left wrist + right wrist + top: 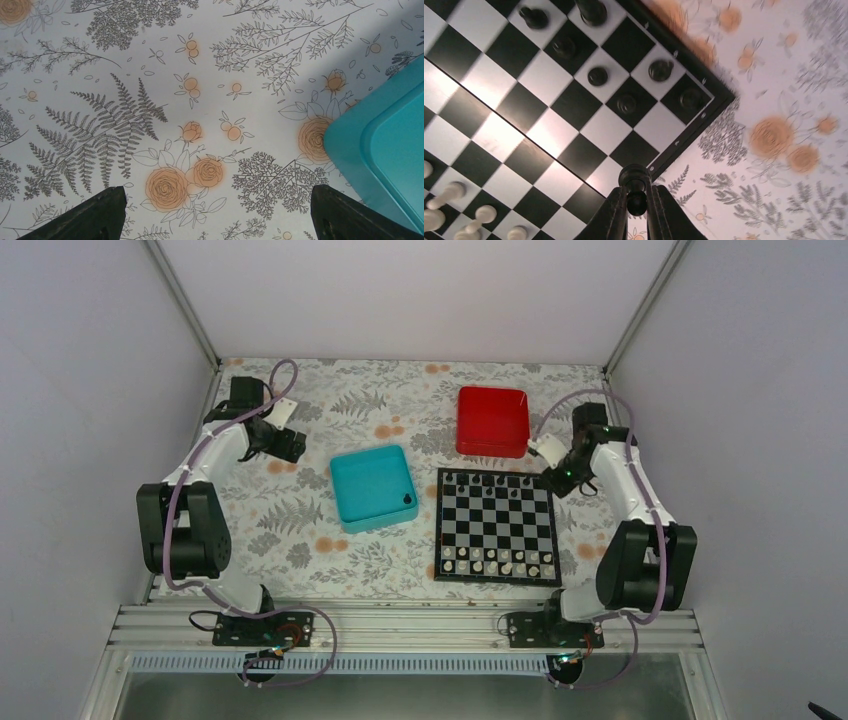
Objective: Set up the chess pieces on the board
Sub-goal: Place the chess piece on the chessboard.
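**Top view.** The board point(495, 525) lies on the table point(300, 540) in front of your right arm. The black pieces point(497, 482) stand along its far rows and the white pieces point(500, 562) along its near ones. Your right claw point(553, 472) hangs just off the board's far right corner. The left claw point(288, 445) is well apart from it, over the far left of the table beyond the teal tray point(372, 510). A lone black piece point(407, 497) stands in that tray's near right corner, and your left arm is the nearer one to it.

**Left wrist.** Your left claw point(215, 222) is released. Its fingers point(95, 217) are spread wide with only patterned cloth between them. A corner of the teal tray point(380, 150) shows off to the claw's right, and the lone piece is not in this picture.

**Right wrist.** Your right claw point(636, 202) is clenched on a held piece point(634, 175). The piece stands upright, with its round head between the fingertips. It hangs over the dark border at the board's point(579, 102) right edge, a few squares back from the far corner. The black pieces point(597, 76) already set down fill most of the two far rows. One square in the second row, right against that edge, looks bare. It lies ahead of the claw and slightly inboard, so I judge the coming move to be a short carry forward with the piece kept vertical.
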Available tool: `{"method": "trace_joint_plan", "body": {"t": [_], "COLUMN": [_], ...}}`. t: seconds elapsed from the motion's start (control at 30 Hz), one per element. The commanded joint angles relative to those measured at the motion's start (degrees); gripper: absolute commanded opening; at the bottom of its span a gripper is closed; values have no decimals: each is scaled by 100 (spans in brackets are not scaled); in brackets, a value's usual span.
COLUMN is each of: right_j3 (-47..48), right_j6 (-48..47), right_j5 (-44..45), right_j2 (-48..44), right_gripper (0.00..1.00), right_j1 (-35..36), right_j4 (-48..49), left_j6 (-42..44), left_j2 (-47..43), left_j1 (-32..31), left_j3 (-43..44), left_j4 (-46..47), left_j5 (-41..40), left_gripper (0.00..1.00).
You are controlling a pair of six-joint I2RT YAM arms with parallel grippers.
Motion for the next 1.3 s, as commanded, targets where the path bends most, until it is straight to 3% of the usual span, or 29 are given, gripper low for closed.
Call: {"method": "trace_joint_plan", "body": {"t": [0.0,0.47,1.07,1.27], "right_j3": [-569,-618,-550,-476], "right_j6": [-400,-394,-323,-330], "right_j5": [-241,-385,-204,-202], "right_j2": [-48,769,1134,1126], "right_gripper": [12,13,14,19], "right_j1": [-345,-514,-524,-525], "right_j4": [649,1202,1359,1323], "left_j6": [-90,-82,-65,-65], "left_j2": [98,-3,-3,-28], "left_j1": [31,31,30,35], "left_j3": [106,-76,-122,-119], "left_j4": [51,66,43,29], "left_j5": [-79,-148,-65,-60], "left_gripper": [91,91,91,91]}}
